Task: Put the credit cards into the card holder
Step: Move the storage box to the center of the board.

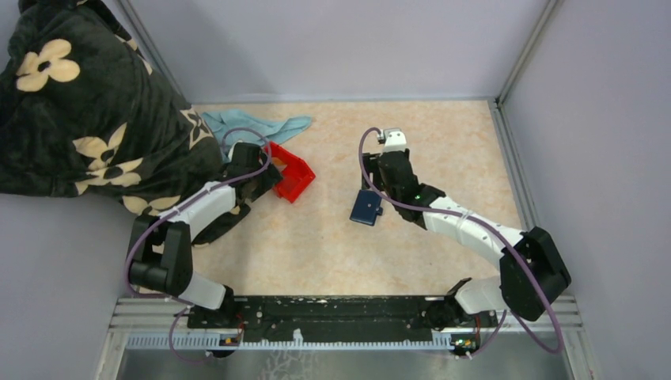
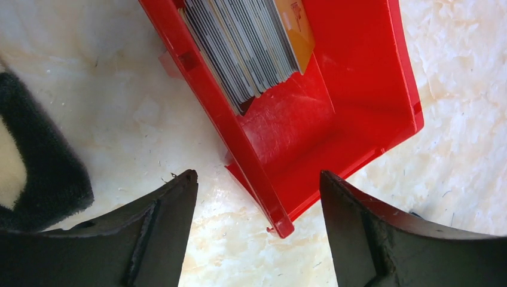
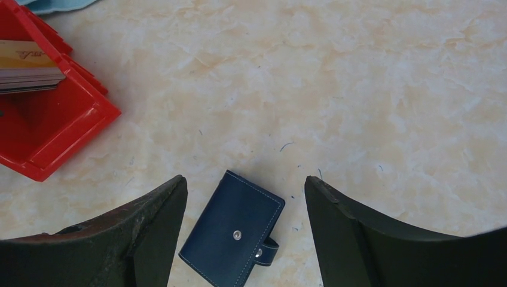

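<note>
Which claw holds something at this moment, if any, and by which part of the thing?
Nothing is held. The left claw is open over a corner of the red bin; the right claw is open above the closed wallet.

I see credit cards (image 2: 245, 48) stacked, card holder (image 3: 233, 236) shut.
The cards stand on edge in a red bin (image 2: 359, 89), top of my left wrist view; the navy holder lies flat, folded closed but unsnapped, bottom centre of the right.
</note>
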Available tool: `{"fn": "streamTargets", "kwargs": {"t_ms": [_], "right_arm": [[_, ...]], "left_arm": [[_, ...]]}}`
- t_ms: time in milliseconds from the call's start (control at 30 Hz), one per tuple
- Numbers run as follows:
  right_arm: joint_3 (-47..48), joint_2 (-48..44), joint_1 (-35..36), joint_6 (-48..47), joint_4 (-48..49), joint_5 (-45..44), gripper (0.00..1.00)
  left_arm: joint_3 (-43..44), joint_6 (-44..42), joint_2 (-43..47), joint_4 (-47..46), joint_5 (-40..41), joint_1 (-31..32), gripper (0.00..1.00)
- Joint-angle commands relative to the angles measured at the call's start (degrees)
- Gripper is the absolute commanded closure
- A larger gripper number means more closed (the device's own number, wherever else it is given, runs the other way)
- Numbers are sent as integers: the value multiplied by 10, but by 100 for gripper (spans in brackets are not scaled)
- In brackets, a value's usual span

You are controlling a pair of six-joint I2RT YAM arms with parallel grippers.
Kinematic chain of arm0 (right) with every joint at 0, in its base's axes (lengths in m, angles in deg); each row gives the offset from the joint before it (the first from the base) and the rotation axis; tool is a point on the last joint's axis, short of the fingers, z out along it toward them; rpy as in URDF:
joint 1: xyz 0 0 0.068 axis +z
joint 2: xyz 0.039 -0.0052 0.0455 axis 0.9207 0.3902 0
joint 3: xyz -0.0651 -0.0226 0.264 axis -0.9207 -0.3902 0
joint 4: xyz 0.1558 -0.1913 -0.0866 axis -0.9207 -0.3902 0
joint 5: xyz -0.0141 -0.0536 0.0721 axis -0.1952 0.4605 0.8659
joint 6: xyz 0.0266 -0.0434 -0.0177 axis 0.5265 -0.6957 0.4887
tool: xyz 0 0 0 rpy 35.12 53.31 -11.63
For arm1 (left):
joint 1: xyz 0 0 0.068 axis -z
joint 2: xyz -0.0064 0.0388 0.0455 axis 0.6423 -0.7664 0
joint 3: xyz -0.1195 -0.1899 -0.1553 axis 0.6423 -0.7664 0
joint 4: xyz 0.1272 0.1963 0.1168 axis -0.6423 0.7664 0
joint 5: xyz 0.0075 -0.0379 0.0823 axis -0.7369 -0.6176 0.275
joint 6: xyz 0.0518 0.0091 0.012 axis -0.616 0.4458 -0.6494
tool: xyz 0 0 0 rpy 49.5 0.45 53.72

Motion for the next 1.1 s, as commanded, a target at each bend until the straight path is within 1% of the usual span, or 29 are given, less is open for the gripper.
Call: {"fn": "streamTargets", "kwargs": {"t_ms": [0, 67, 267, 400, 467, 533, 567, 867, 967, 1000, 1067], "right_arm": [[10, 5, 2, 1, 35, 8, 27], [8, 5, 3, 2, 38, 8, 27], [5, 6, 2, 5, 43, 9, 27], [3, 6, 3, 7, 44, 9, 26], [2, 6, 3, 8, 44, 10, 26], [2, 7, 2, 9, 45, 11, 26], [2, 7, 2, 10, 45, 12, 26], [2, 3, 3, 10, 42, 12, 26], [3, 2, 2, 10, 41, 12, 26], [4, 2, 2, 10, 41, 12, 26], [6, 2, 2, 10, 39, 14, 26]], "left_arm": [[30, 5, -18, 14, 13, 2, 22], [32, 6, -22, 16, 12, 3, 31], [32, -2, -27, 15, 9, 3, 44], [30, -4, -30, 16, 5, 3, 46], [30, -6, -32, 16, 3, 3, 49], [30, -9, -35, 17, 2, 3, 57], [30, -8, -36, 17, 1, 3, 59], [44, -7, -43, 32, -3, 6, 61], [50, -3, -43, 36, -7, 12, 73], [52, -1, -43, 37, -8, 15, 75], [60, 3, -47, 40, -8, 23, 77]]}}
